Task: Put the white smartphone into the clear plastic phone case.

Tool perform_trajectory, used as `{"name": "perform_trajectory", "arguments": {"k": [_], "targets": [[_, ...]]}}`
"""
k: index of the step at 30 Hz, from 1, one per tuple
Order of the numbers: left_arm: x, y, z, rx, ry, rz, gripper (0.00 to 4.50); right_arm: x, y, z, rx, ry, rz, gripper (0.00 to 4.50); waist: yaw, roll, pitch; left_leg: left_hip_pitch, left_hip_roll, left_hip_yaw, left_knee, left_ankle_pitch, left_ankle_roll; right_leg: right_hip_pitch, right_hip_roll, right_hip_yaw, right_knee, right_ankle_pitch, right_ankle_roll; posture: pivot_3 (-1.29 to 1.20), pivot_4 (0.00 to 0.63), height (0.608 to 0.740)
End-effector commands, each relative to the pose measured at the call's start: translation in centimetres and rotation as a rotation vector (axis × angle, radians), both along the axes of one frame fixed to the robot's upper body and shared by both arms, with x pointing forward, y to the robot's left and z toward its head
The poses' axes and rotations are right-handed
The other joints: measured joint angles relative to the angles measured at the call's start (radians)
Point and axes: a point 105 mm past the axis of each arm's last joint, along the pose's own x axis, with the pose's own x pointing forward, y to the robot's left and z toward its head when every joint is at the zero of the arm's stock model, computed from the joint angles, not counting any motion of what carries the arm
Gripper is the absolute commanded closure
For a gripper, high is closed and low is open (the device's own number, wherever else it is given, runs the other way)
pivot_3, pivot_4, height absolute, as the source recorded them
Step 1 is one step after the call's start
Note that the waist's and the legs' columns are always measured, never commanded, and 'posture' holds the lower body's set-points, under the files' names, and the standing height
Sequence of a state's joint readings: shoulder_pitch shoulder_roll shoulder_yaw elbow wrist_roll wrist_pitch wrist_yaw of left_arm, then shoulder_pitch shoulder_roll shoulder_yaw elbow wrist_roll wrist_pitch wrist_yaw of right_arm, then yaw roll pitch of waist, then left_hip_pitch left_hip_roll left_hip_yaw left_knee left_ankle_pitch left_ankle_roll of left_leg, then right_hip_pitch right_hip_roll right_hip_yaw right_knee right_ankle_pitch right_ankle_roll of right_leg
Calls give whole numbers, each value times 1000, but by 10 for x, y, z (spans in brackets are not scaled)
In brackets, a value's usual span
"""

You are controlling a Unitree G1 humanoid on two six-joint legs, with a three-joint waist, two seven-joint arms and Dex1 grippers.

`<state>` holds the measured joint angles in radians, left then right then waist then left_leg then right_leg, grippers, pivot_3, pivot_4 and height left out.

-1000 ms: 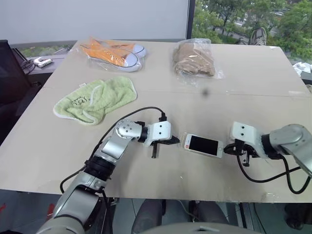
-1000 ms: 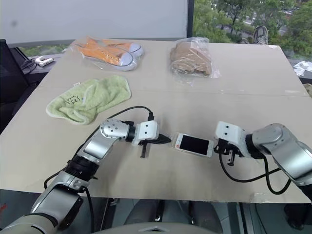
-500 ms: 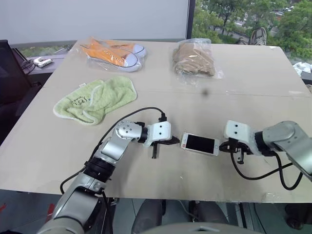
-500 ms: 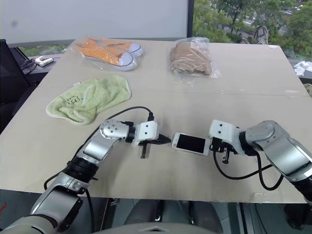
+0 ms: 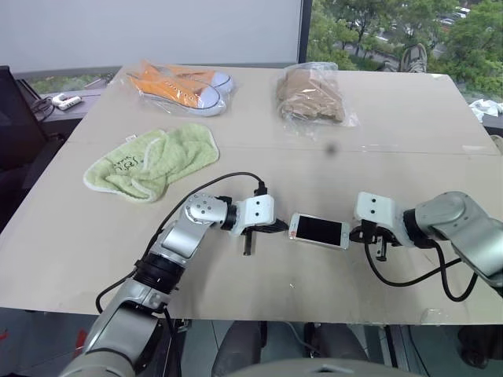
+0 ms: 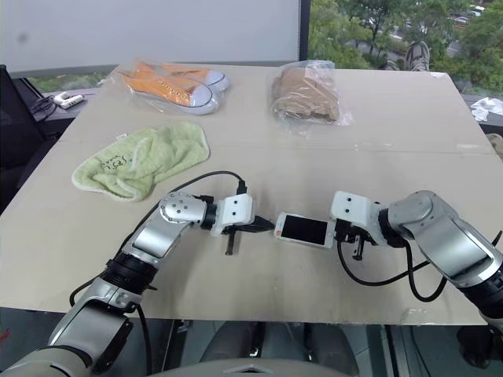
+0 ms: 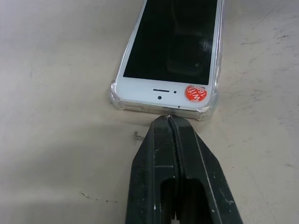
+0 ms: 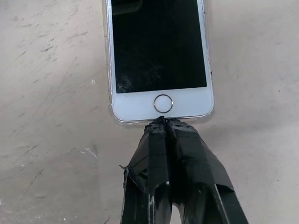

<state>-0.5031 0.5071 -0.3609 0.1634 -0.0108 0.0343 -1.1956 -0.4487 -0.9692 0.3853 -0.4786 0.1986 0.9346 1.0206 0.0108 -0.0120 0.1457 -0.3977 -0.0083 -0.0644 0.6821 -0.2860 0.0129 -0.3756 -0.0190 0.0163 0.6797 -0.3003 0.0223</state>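
Phone lying flat, screen up, on the table, near the front edge and about midway along it. The case shows as a glossy clear rim around the phone's corners and short ends; the phone sits inside it. A round red sticker lies on the white bezel at the earpiece end; the home button marks the opposite end.

Left gripper: 2 black fingers pressed together, tips meeting the case rim at the earpiece end. Right gripper: 2 fingers wrapped in black tape, also pressed together, tips at the case rim just below the home button. Neither clamps anything; the phone lies between the 2 closed tips, which point at each other along its length.

Elsewhere on the table: a green towel toward the left edge; orange shoes in a clear bag near the far-left corner; brown cloth in a clear bag at the far edge, right of the shoes.
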Motion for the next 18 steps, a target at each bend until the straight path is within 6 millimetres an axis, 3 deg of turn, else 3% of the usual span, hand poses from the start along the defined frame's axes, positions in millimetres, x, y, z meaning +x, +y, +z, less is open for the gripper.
{"name": "perform_trajectory", "arguments": {"k": [1,4,12,14,18], "targets": [[-7,-10,2,-12,-15,-40,4500,-1,5,7,11,-32,43,4461,0,0,0,0,0,0,0,0,0,0,0,0,0,0,0,0,150,740],[-5,-7,8,-34,-9,-20,4500,-1,-2,9,4,-35,20,4461,2,0,0,0,0,0,0,0,0,0,0,0,0,0,0,0,150,740],[-1,-23,79,-340,58,-43,4500,1,-11,17,31,-44,-31,4461,2,0,0,-2,0,0,0,0,0,-1,0,-1,0,0,0,0,150,740],[-2,-26,79,-347,75,-56,4500,1,-10,17,39,-43,-32,4461,0,0,0,-2,0,0,0,0,0,-1,0,0,0,0,0,0,150,740],[-12,-21,53,-213,101,-106,4500,1,-7,16,47,-43,-27,4461,-11,0,0,-2,0,0,-1,0,-1,-1,0,0,-1,0,0,0,150,740]]}}
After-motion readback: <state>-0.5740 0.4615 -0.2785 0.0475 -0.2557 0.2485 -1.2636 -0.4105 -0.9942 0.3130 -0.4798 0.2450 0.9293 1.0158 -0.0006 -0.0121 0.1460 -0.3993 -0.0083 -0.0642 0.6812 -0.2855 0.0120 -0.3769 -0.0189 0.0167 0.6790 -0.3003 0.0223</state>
